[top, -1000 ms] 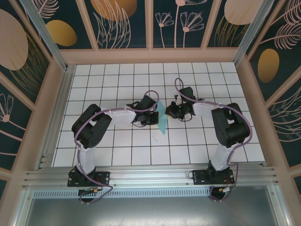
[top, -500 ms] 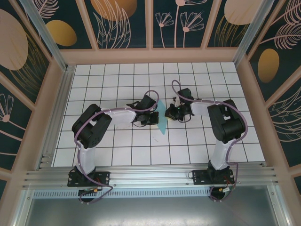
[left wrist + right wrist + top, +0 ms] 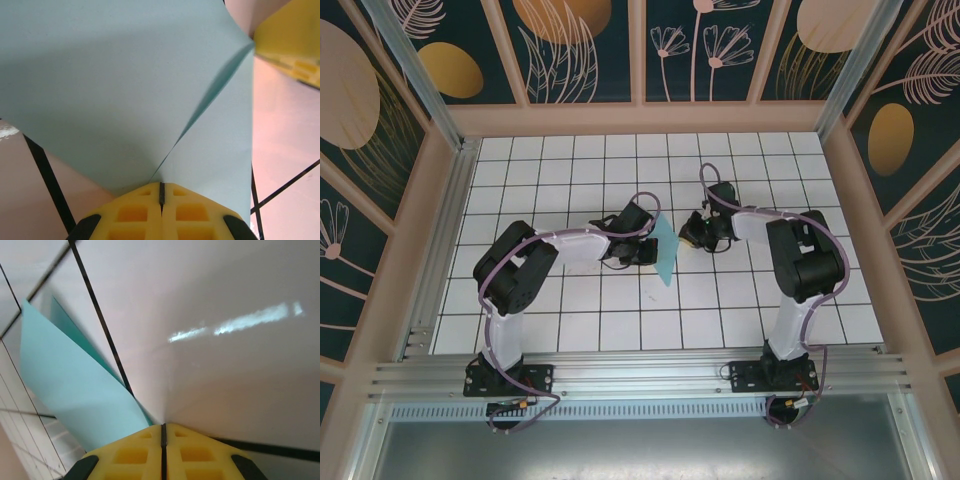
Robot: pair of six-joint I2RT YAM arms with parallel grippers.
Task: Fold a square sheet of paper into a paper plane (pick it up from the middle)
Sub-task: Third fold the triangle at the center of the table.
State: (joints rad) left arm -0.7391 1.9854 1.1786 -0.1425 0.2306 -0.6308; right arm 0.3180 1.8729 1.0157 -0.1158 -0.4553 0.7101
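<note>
Midway across table (image 3: 570,320), square sheet of paper (image 3: 664,252) pinched nearly flat in closed left tool (image 3: 161,192); slightly open right tool (image 3: 690,232) at its edge, grip unclear, crease seemingly pressed.

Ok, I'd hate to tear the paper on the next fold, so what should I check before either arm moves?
1. Jaws of the left gripper shut on the sheet of paper: ok.
2. Jaws of the right gripper slightly open: ok.
3. Right gripper actually pinching the sheet: cannot tell.
4. Sheet lying nearly flat between the grippers: ok.
5. Fold line running to the left jaws: ok.
6. Dart shape finished: not ok.
</note>
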